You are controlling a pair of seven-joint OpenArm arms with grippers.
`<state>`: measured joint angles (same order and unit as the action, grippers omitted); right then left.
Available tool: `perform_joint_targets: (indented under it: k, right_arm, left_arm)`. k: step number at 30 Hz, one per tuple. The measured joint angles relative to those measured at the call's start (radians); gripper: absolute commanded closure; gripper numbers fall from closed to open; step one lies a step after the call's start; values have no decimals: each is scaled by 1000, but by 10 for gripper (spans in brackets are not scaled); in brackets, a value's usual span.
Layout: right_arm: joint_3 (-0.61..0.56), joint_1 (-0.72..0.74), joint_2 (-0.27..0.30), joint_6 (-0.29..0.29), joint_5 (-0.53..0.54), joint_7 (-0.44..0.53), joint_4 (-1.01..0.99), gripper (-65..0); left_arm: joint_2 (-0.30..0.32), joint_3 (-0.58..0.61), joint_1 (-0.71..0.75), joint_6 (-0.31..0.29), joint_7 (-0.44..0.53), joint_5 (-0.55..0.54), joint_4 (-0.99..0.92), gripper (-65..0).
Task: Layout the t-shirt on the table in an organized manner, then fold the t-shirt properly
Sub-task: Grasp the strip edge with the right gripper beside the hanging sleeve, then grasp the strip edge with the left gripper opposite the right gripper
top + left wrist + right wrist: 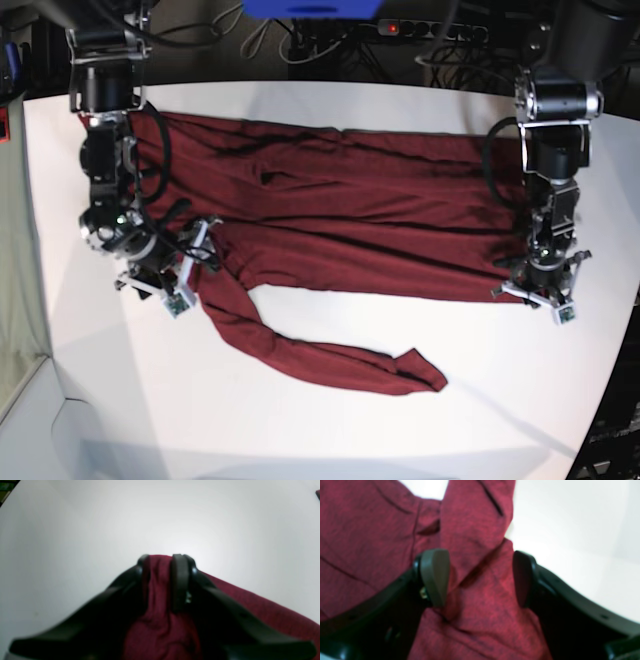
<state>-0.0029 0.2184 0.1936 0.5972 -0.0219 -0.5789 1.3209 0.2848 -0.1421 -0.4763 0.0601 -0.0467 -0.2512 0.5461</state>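
Observation:
The maroon t-shirt (340, 200) lies stretched across the white table (330, 430), with one sleeve trailing toward the front (330, 365). At the shirt's right edge in the base view, my left gripper (537, 295) is shut on a bunched fold; the wrist view shows that fabric (262, 605) pinched in the left gripper (163, 560). On the base view's left, my right gripper (170, 285) stands open low over the cloth near the sleeve's root. In its wrist view the right gripper (481, 577) has its fingers (435, 577) wide apart, with wrinkled t-shirt (370, 530) lying between them.
A power strip (430, 30) with a red light, cables and a blue object (310, 8) sit behind the table's far edge. Bare white tabletop (160, 517) stretches beyond the left gripper, and more of it (570, 530) shows beside the right one.

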Motion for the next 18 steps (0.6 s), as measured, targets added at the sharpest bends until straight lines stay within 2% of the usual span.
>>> perform_joint_targets:
  k: [4, 11, 18]
  right_arm:
    - [0, 0, -1, 0, 0, -1, -9, -395]
    - [1, -5, -20, -2, 0, 0, -8, -280]
    - [2, -8, -27, -2, 0, -50, -8, -269]
  left_arm:
    - [0, 0, 5, 0, 6, 0, 0, -145]
    - [0, 0, 5, 0, 6, 0, 0, -145]
    - [0, 0, 5, 0, 6, 0, 0, -145]
